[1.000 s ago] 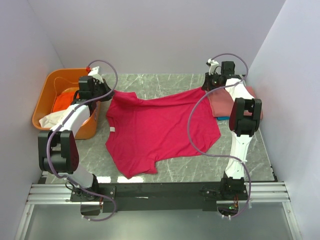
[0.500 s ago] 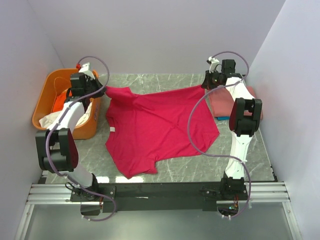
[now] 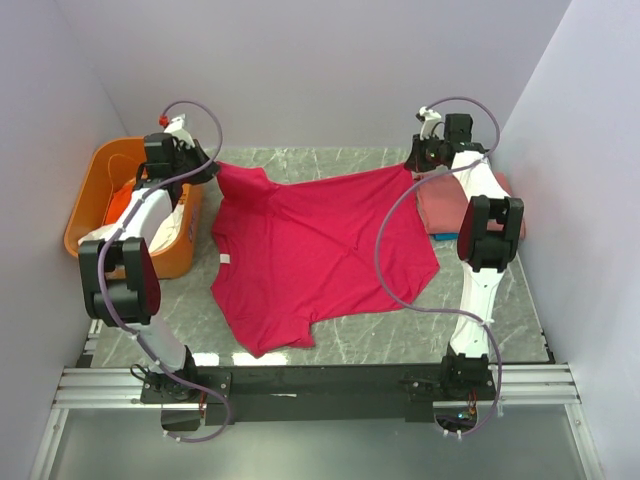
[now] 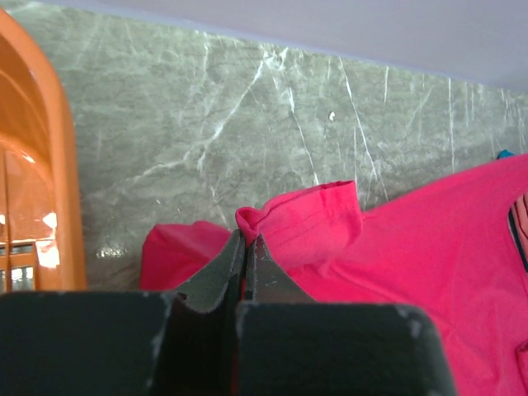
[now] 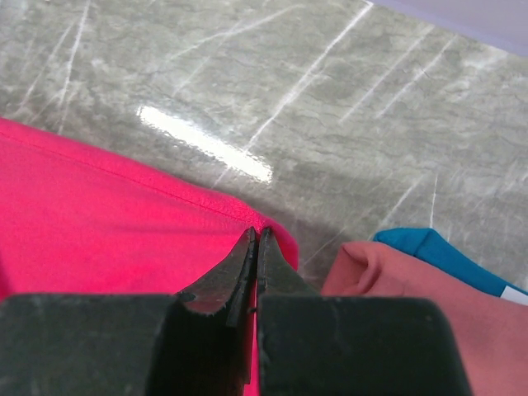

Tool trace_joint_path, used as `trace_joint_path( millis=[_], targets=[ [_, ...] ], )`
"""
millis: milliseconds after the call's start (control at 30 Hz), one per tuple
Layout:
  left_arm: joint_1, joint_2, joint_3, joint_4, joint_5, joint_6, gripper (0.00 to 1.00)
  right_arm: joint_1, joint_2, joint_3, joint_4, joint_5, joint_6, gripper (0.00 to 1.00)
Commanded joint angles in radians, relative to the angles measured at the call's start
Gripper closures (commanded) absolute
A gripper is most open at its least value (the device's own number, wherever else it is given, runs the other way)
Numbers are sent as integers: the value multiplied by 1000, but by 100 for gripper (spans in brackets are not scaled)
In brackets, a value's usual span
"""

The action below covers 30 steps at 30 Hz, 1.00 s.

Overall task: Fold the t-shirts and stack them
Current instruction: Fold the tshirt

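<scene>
A large crimson-pink t-shirt point(image 3: 320, 255) lies spread on the marble table. My left gripper point(image 3: 208, 166) is shut on its far left sleeve point(image 4: 301, 219) and holds it up off the table next to the tub. My right gripper point(image 3: 411, 170) is shut on the shirt's far right corner point(image 5: 272, 233). A folded salmon-pink shirt point(image 3: 445, 208) lies on a blue one point(image 5: 437, 252) at the right, by the right gripper. Orange and white cloth point(image 3: 118, 215) lies in the tub.
A rigid orange plastic tub point(image 3: 100, 170) stands at the far left; its wall also shows in the left wrist view point(image 4: 49, 165). Grey walls close the back and both sides. A metal rail point(image 3: 320, 385) runs along the near edge.
My left gripper has moved back and to the left towards the tub, pulling the shirt's sleeve with it. The right gripper has shifted slightly back, and the shirt's far edge is stretched out.
</scene>
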Motion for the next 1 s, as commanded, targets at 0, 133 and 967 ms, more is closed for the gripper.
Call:
trace_joint_path(
  millis=[0,133,967],
  targets=[
    [-1,16,45,28,47,1,100,-6,7,37,34,42,22,100],
    [1,35,53,32,53,-3,100,-8,16,46,40,68,34,100],
    [-10,-73,-97,87,118,-28,100,-22,-5,-11,19,-9,27,100]
  ],
)
